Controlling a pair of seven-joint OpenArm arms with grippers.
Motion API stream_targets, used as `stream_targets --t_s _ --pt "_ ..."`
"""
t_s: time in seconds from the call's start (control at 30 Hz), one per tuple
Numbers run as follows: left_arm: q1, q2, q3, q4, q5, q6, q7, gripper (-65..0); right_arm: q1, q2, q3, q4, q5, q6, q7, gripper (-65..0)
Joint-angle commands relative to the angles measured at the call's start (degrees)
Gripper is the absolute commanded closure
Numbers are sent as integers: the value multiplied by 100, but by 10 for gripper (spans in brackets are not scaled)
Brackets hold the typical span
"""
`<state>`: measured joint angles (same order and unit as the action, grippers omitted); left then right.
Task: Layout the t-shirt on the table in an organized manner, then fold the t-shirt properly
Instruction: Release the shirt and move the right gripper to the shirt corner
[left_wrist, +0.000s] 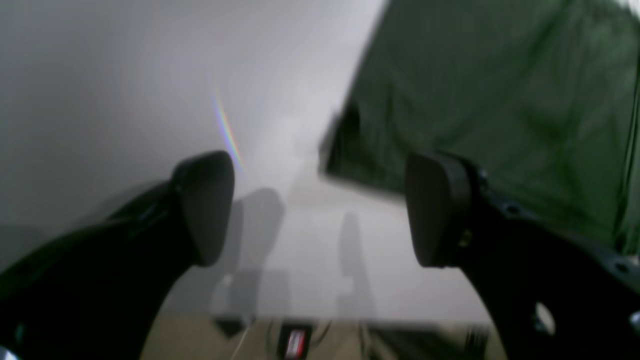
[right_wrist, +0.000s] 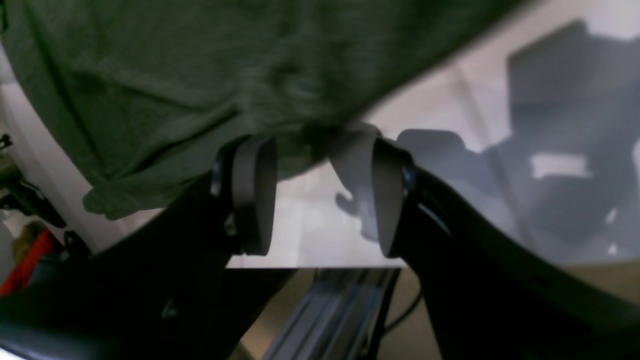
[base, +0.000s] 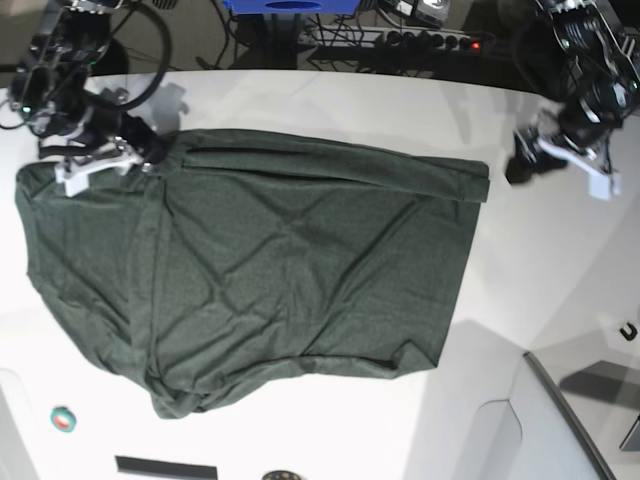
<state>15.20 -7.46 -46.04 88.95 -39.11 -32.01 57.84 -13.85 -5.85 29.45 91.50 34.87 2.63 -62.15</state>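
1. The large dark green knit t-shirt (base: 270, 270) lies spread on the glossy white tabletop (base: 540, 290), mostly flat, with diagonal creases and a bunched, rolled lower edge.
2. Left gripper (left_wrist: 320, 210): fingers (left_wrist: 207, 205) stand wide apart with nothing between them. A corner of the cloth lies just ahead of the fingers and toward the right-hand pad, not touching either; bare tabletop shows in the gap.
3. Right gripper (right_wrist: 322, 195): fingers (right_wrist: 255, 195) parted, nothing held. The shirt's edge hangs just beyond the tips, overlapping the left-hand pad in that view; contact cannot be told through the blur.
4. Orientation: in the base view the long axis runs roughly side to side, one end near each gripper. Which end is the collar cannot be told.
5. Handling, as judged: light, limp and non-fragile. It will sag and drag rather than slide as a sheet, and the glossy top offers little grip.
6. Suggested hold: pinch at corners or seamed edges, both sides together, to keep tension even.
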Motion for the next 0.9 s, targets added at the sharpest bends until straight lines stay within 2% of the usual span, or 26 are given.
stream_targets --t_s 0.0,0.17,0.3,0.4,0.7,0.77,0.87 --pt "23 -67 -24 94 -137 -162 -101 -510 -97 35 -119 76 60 75 101 -285" --pt "40 -111 -77 103 -128 -276 -101 -510 -246 26 -576 -144 60 75 470 -285" --pt "58 -102 -77 103 -128 -276 -101 -510 -220 26 -602 -487 60 75 496 -284" --pt "128 -93 -77 103 -128 -285 -101 -510 -220 26 -611 -522 60 75 681 -284" --pt "128 -102 -77 94 -119 -285 -110 -510 -123 26 -620 -522 60 75 716 -281" --pt "128 -102 -77 94 -119 -285 -110 -510 -97 26 -620 -522 60 75 716 -222" --pt "128 -102 -77 94 -119 -285 -110 -510 -35 26 -620 -531 60 75 690 -62"
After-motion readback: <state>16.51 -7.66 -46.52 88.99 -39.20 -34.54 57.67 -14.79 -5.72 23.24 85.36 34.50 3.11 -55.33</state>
